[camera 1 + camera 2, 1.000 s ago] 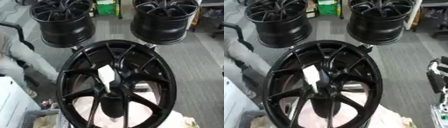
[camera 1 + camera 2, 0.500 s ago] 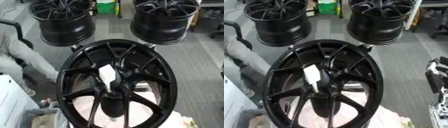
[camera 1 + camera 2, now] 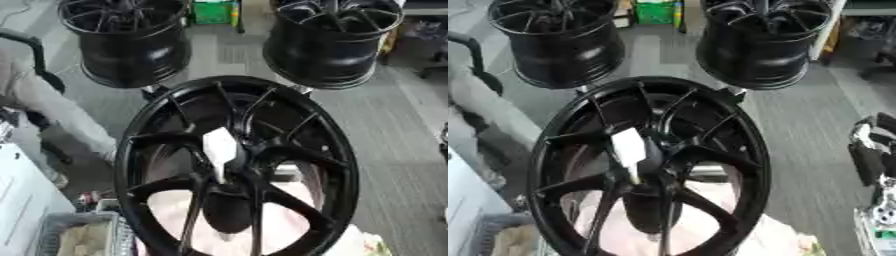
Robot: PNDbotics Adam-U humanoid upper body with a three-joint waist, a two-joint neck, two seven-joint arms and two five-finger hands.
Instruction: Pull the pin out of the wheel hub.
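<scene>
One white pin [image 3: 220, 148] sticks up from black wheel hub [image 3: 236, 170] ctr.

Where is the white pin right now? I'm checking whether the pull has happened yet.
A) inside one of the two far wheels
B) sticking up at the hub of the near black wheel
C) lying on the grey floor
B: the white pin stands at the centre of the near wheel, where its spokes meet.

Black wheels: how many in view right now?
3. The near wheel fills the centre foreground, a white pin standing in its hub. A second wheel sits far left and a third wheel far right. More may lie beyond the frame.
</scene>
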